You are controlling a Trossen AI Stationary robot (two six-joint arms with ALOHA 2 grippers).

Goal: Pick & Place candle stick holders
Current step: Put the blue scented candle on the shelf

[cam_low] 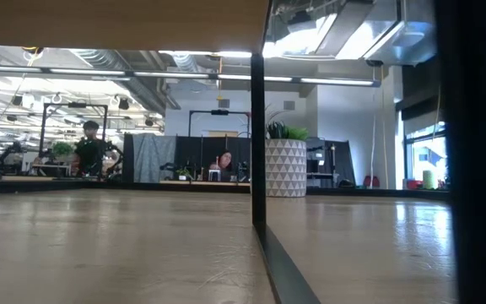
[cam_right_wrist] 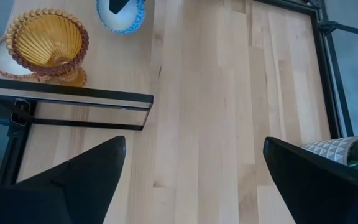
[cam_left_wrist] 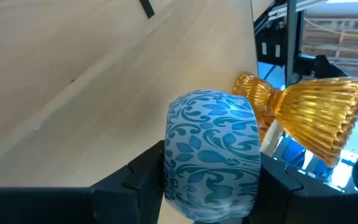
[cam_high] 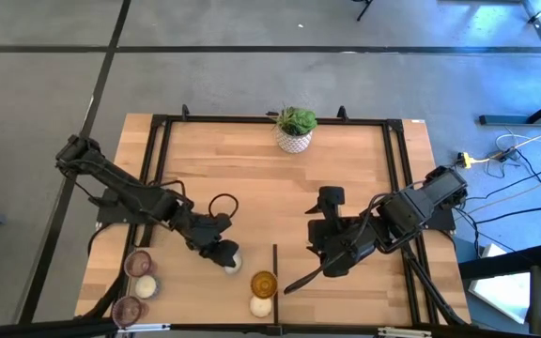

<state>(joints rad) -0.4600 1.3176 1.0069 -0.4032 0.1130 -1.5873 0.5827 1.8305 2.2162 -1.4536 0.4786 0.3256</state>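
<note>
Holder — blue-patterned, gripper-clasped

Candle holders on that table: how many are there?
6. Three sit at the near left corner. An amber one and a white one sit near the front middle. The left hand grips a blue-patterned one.

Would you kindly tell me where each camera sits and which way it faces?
High: overhead, straight down on table; both arms, left gripper, right gripper.
Low: table height, level toward plant pot and room; no arm.
Left wrist: past its fingers clamping a blue-patterned holder, amber holder beyond.
Right wrist: down past open fingers at bare wood.
Shared: amber holder in high and both wrist views.
</note>
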